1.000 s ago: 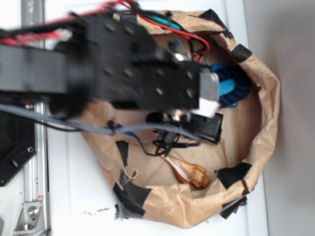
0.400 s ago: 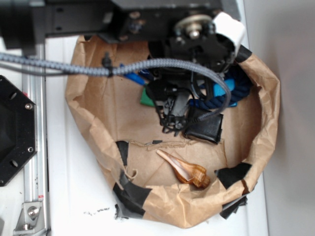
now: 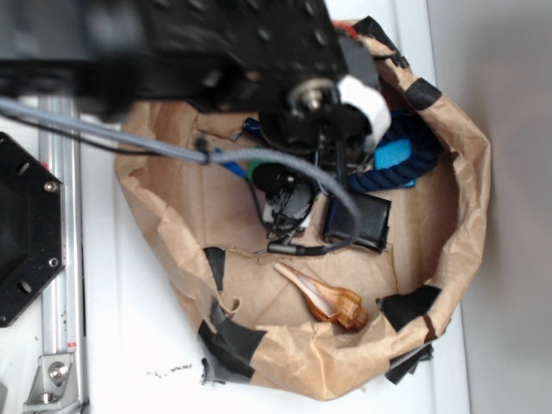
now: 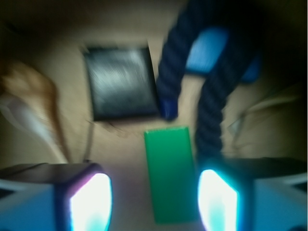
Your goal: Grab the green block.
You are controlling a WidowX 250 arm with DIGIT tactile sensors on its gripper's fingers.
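Note:
In the wrist view the green block [image 4: 172, 173] lies flat on the brown paper floor, its length pointing away from me. It sits between my two glowing fingertips [image 4: 91, 202], nearer the right one and apart from both. My gripper [image 4: 155, 202] is open and holds nothing. In the exterior view the gripper [image 3: 289, 207] hangs inside the paper bag, left of the black square pouch [image 3: 358, 220], and hides nearly all of the block.
A dark navy rope [image 4: 211, 96] runs just right of the block, over a light-blue flat piece [image 4: 207, 48]. The black pouch [image 4: 122, 82] lies ahead to the left. A brown shell [image 3: 323, 297] lies near the front. Crumpled bag walls [image 3: 470, 172] ring everything.
The arm swung toward the top of the picture, uncovering the bag floor. The gripper then shifted slightly left over the green block, which showed beside it 0.4 s ago.

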